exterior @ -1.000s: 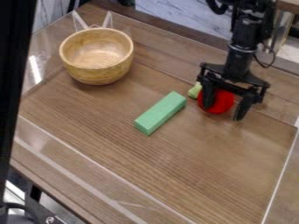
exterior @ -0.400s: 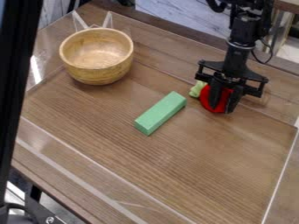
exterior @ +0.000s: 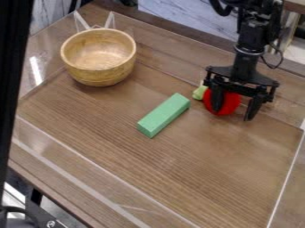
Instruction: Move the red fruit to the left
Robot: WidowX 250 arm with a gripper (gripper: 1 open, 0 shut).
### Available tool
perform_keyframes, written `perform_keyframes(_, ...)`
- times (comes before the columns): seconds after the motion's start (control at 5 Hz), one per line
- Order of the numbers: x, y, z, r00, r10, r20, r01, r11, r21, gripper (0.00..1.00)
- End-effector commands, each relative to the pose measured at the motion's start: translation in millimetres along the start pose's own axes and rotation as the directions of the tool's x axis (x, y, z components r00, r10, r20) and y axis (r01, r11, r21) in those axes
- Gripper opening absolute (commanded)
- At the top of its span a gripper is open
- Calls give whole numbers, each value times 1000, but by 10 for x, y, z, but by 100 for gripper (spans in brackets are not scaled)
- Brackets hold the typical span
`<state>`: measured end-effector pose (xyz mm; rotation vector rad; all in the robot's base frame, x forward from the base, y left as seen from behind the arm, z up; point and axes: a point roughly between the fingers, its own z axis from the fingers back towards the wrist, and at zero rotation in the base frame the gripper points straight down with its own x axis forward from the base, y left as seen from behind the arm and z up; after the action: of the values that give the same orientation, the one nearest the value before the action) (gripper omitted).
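wooden table (exterior: 131, 156) | red fruit (exterior: 222, 101) — partly hidden behind black gripper (exterior: 231, 109)

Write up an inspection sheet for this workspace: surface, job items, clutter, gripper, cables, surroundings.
Surface: brown wood-look tabletop, no spill seen.
Job's things: red fruit on the right side of the picture, green top beside it, partly hidden by the gripper.
Clutter: wooden bowl at the upper left; green block between bowl and fruit, nearer the camera.
Gripper: black gripper at the fruit, fingers spread around it; firm hold not confirmed.
Cables: dark cable beside the arm.
Surroundings: black area along the left edge.
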<state>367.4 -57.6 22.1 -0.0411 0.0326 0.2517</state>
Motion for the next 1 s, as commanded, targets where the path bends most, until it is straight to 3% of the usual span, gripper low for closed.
perform_keyframes(0.0, 111, 260, 25, 999, 32, 36, -32, 999, 0, 100)
perform_keyframes(0.2, 94, 223, 39, 996, 74, 44, -74, 997, 7, 100)
perform_keyframes(0.4, 64, 171, 53, 993, 107, 54, -107, 994, 14, 0)
perform_keyframes(0.6, 30, 121, 93, 994, 76, 73, -77, 997, 21, 0)
perform_keyframes(0.8, -29, 50, 152, 995, 49, 81, -51, 998, 26, 100)
